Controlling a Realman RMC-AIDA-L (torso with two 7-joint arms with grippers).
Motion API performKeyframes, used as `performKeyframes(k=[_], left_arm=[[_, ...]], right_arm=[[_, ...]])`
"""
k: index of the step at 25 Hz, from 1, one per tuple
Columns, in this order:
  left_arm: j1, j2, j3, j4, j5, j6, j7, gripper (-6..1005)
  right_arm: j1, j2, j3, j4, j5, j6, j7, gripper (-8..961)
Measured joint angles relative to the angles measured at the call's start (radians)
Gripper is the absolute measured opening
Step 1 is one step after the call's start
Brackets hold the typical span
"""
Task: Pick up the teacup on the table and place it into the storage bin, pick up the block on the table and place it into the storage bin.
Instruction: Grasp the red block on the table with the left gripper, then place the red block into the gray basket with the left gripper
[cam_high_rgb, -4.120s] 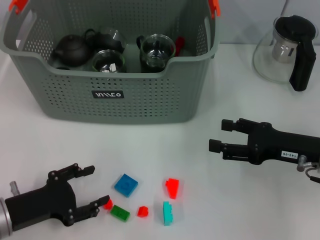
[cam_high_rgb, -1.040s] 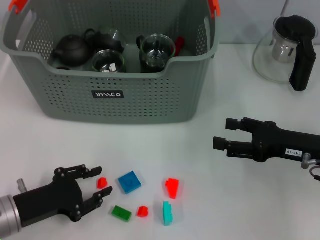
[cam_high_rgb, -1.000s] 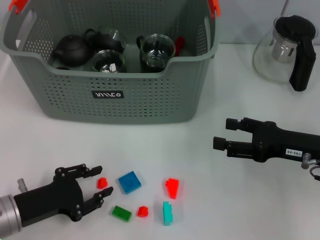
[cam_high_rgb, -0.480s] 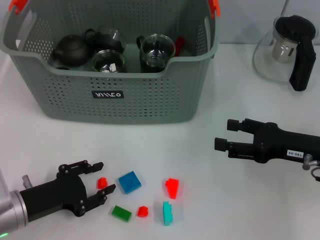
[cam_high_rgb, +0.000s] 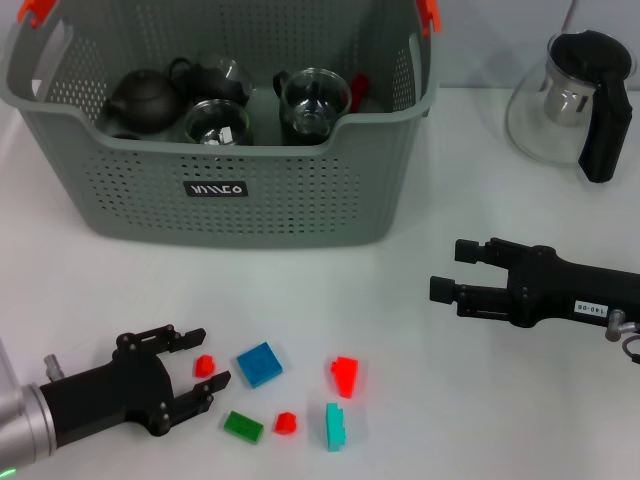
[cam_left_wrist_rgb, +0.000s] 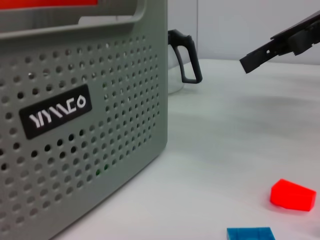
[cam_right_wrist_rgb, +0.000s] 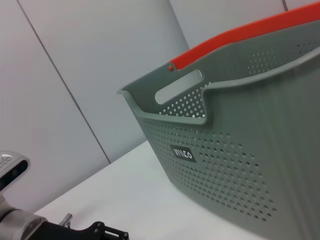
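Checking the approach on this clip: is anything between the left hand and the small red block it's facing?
Nothing visible. The left hand is open, and the small red block already lies between its fingers, bare table around it. The blue block sits just beyond, not in between.

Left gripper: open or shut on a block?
Open. The left gripper has its fingers spread either side of a small red block on the table, with gaps visible; nothing gripped.

Blocks on bench, six: red, three (cam_high_rgb: 204, 365) (cam_high_rgb: 345, 375) (cam_high_rgb: 286, 422); blue, one (cam_high_rgb: 259, 363); green, one (cam_high_rgb: 241, 427); teal, one (cam_high_rgb: 336, 425). Storage bin (cam_high_rgb: 250, 200), one. Glass teapot (cam_high_rgb: 570, 100) at far right corner, one. Grippers, two (cam_high_rgb: 200, 362) (cam_high_rgb: 450, 270).
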Motion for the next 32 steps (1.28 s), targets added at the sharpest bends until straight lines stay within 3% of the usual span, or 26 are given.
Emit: performKeyframes(k=[13,19,28,32], left_arm=[[0.002,0.001,0.006,0.004,0.003,-0.006,-0.003,567],[0.0,0.001,0.013,0.007,0.008,-0.018,0.002,328],[0.005,0.001,0.004,0.03,-0.002,0.026,-0.003,218],[0.005,0.01,-0.028,0.059,-0.007,0.137,-0.044,193]], right_arm=[[-0.002,0.0,-0.002,0.0,0.0,0.0,0.0,927],[-0.002,0.0,-0.004,0.0,0.0,0.0,0.001,927],[-0.001,0.0,-0.003,0.0,0.0,-0.002,0.003,927],[0.001,0.0,-0.003,0.0,0.0,-0.001,0.003,926]])
